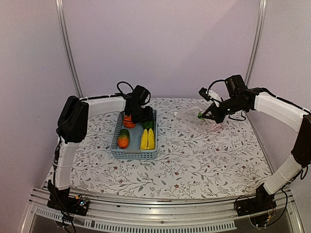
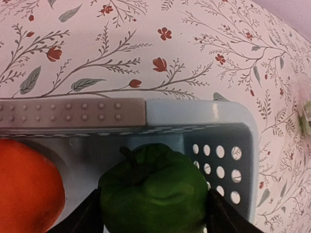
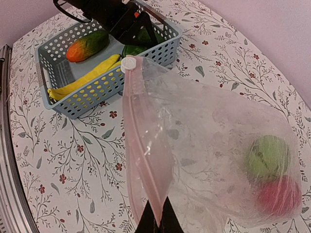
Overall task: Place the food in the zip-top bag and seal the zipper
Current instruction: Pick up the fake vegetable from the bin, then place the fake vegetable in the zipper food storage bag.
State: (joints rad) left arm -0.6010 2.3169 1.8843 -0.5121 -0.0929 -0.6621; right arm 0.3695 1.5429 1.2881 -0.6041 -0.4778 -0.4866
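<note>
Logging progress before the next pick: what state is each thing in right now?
left pincer: flanking green pepper, grip unclear
right pincer: shut on zipper
zip-top bag: held, green piece and red piece inside
basket: holds bananas, orange, orange-green piece

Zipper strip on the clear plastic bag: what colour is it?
The zipper strip is pale pink with a white slider; the right wrist view shows it best.
</note>
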